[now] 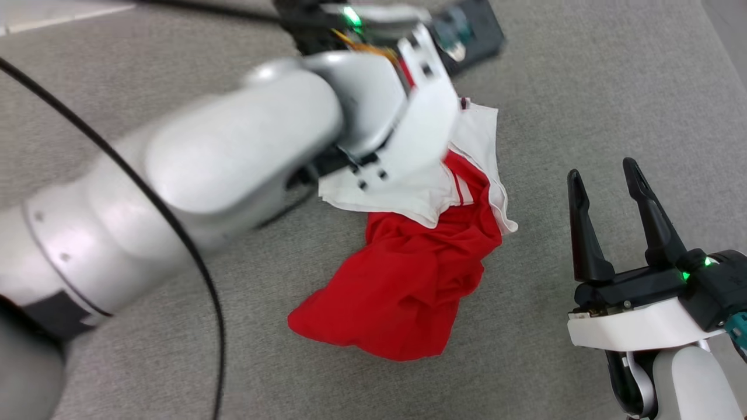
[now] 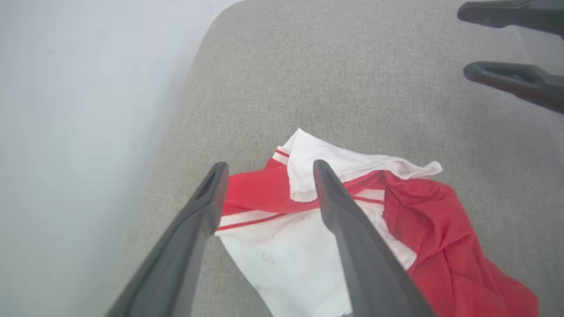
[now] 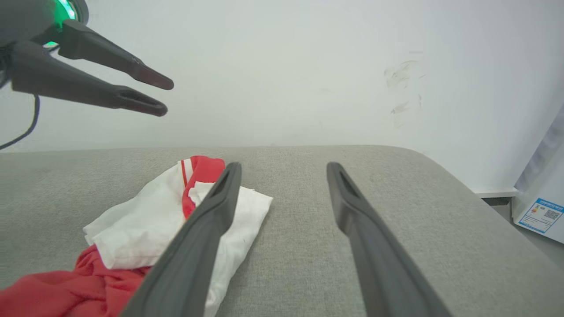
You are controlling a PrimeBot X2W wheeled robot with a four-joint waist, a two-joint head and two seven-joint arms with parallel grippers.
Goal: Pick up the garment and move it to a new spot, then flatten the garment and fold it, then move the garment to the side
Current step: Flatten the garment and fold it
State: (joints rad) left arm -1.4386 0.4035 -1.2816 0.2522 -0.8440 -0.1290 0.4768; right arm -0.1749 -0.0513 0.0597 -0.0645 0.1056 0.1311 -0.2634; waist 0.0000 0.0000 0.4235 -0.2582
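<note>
Nearest me: the right pincer [image 1: 603, 172], 2 long dark fingers on a white wrist block, is spread wide and empty. It hovers to the right of the heap, clear of the cloth. The pale grey left forearm [image 1: 204, 169] crosses the head view from the lower left.

Next out: the garment [image 1: 408, 274], a bright red soft-fabric T-shirt with white sleeves edged in red stripes. It lies crumpled in 1 heap about mid-way across the grey woven-fabric padded surface [image 1: 583, 87]. The red body is bunched on the near side and the white sleeve cloth is doubled over on the far side.

Beyond: the left pincer [image 2: 268, 172] is wide, with nothing between its fingers. It hangs above the white far end, and from the right wrist view it looks clear of the cloth.

Farthest: the surface's rounded edge, then a plain white wall [image 3: 286, 66].

Judgement: relocation looks done, flattening is the step in hand. To do it well I would:
- take 2 separate outer edges, 1 per pincer, not the middle of the bunch;
- pinch a single layer only;
- draw the pincers apart low over the surface, so the folds slide open rather than lift and re-tangle;
- unfold the white sleeve before smoothing the red body.
</note>
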